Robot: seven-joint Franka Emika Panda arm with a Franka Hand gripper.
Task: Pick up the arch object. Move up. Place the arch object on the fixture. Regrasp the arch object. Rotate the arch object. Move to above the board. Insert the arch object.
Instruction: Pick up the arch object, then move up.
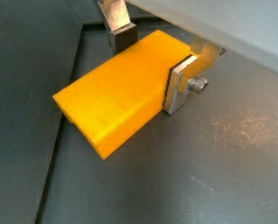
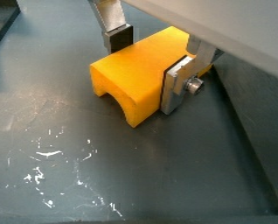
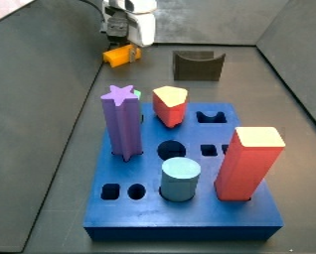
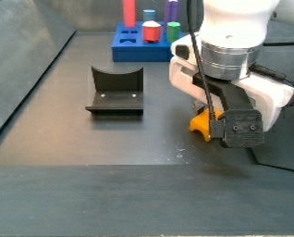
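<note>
The arch object point(image 1: 112, 101) is a yellow-orange block with a curved cut-out on its underside point(image 2: 124, 74). It lies on the dark floor at the far left in a side view point(image 3: 117, 57). My gripper point(image 1: 151, 63) point(image 2: 149, 61) is down over it, one finger on each long side. One silver finger point(image 1: 180, 86) rests against the block. The other finger's dark pad point(image 1: 121, 37) presses against the opposite side, so the gripper is closed on the block. The fixture point(image 3: 196, 65) point(image 4: 115, 91) stands apart and bare. The blue board point(image 3: 188, 213) point(image 4: 135, 46) lies farther off.
On the board stand a purple star peg point(image 3: 121, 119), a red peg with a yellow top point(image 3: 170, 105), a pale blue cylinder point(image 3: 181, 179) and a tall red block point(image 3: 251, 161). A sloped dark wall point(image 3: 42, 109) runs close beside the arch object.
</note>
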